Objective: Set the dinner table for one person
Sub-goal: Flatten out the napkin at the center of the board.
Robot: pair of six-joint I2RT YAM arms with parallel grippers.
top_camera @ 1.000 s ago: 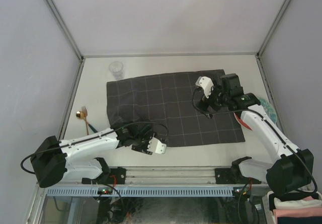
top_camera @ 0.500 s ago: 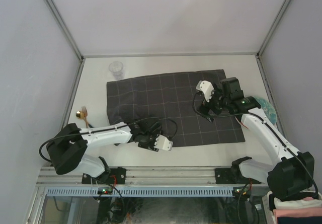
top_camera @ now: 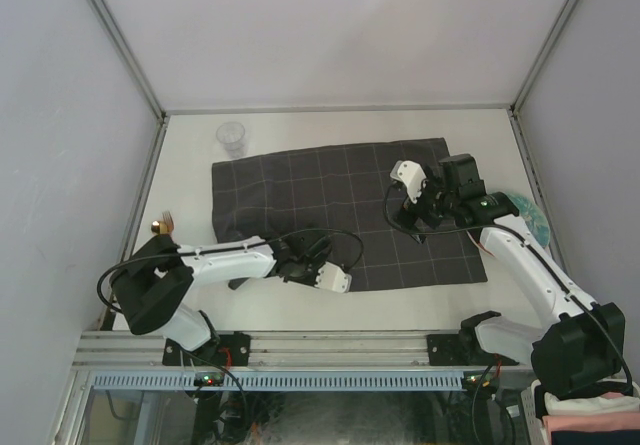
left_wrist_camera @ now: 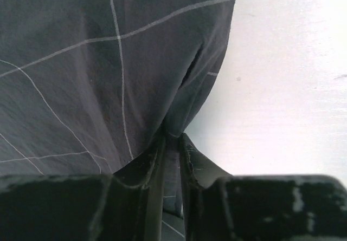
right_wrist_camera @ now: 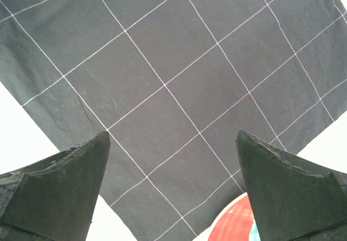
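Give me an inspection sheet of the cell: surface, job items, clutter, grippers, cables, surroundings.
Surface: dinner table, off-white, matte; dark checked cloth spread across its middle.
Job's things: clear cup upright beyond the cloth's far left corner; gold cutlery near the left rail, partly hidden by the arm; plate at right, partly under the right arm.
Clutter: nothing seen.
Grippers: left gripper shut on the cloth's near edge; right gripper open above the cloth.
Cables: black cable loop at each wrist.
Surroundings: pale walls, grey metal rails; folded fabric outside, bottom right.
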